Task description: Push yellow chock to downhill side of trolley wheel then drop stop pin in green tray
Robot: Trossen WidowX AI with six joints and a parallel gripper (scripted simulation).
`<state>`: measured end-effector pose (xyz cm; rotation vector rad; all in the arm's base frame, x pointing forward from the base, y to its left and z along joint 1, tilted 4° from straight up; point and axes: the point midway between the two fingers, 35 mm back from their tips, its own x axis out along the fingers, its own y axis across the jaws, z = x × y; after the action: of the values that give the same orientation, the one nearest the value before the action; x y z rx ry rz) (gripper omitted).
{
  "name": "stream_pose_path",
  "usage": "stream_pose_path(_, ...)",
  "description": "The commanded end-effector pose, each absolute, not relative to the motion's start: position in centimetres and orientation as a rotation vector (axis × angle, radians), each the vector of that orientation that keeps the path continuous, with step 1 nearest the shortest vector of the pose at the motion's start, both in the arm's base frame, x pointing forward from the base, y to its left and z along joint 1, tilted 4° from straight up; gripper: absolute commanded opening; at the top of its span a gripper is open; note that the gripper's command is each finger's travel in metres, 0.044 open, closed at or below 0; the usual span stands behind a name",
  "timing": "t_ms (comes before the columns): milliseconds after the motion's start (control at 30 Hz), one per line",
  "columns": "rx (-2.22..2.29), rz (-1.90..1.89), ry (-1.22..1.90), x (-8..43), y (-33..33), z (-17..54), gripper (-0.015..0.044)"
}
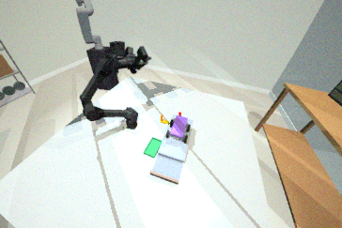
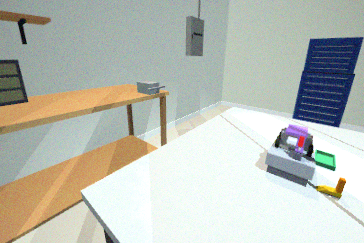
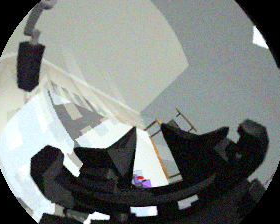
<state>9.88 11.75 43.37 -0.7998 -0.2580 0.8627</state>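
The purple trolley [image 1: 178, 126] [image 2: 298, 130] stands on the grey ramp [image 1: 168, 165] [image 2: 287, 161]. The red-headed stop pin [image 1: 179, 114] [image 2: 301, 142] stands at its uphill end. The yellow chock [image 1: 164, 121] [image 2: 329, 190] with its orange handle lies on the table beside the ramp's high end, apart from the wheels. The green tray [image 1: 152, 147] [image 2: 325, 160] is empty beside the ramp. My gripper [image 1: 143, 59] [image 3: 148, 127] is raised far from them, partly open and empty. The wrist view shows the trolley [image 3: 144, 183] small and low between the fingers; the chock cannot be made out there.
The white table [image 1: 221, 159] [image 2: 200, 169] carries the ramp. A wooden bench [image 1: 293, 159] [image 2: 85, 101] stands apart from it. A black box with a grey jointed form [image 1: 85, 20] stands behind my raised arm in the top view. A blue cabinet [image 2: 327, 79] stands at the back.
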Motion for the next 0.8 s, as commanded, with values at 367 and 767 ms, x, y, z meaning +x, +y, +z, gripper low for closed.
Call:
stream_pose_path(367, -0.259, 0.726, 0.471, 16.1, 14.4, 34.8, 0.0190)
stream_pose_path(767, 0.234, 0.351, 0.930, 19.3, 13.6, 28.3, 0.0190)
